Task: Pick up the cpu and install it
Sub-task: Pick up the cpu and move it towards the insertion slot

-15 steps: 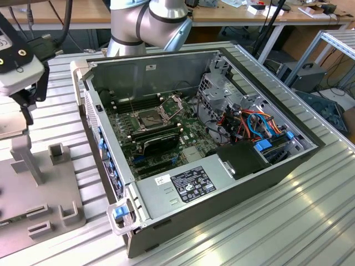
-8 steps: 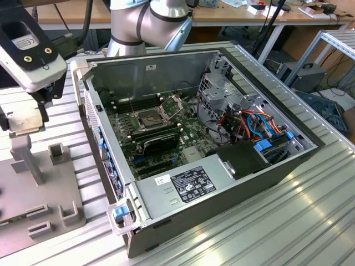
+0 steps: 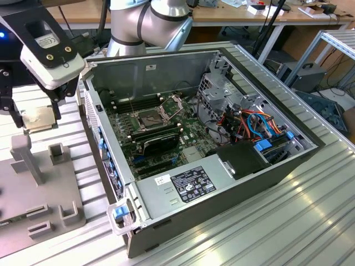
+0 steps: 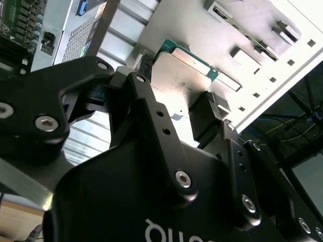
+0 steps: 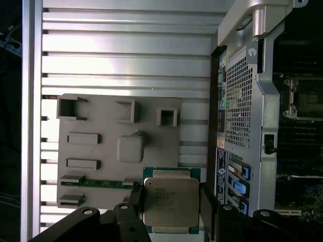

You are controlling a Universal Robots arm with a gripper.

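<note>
The gripper (image 5: 171,192) is clenched on the cpu (image 5: 170,204) by its edges, holding it above the grey tray (image 5: 101,151) beside the open computer case (image 3: 166,191). Picking up looks done; the socket (image 3: 151,117) inside sits empty, so installing remains.

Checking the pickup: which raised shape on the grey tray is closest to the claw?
The solid square block, just beside the chip in the claw; the others are hollow or slotted.

Silver-grey jointed arm (image 3: 147,19); black hand (image 4: 176,80), silver screws, white lettering
</note>
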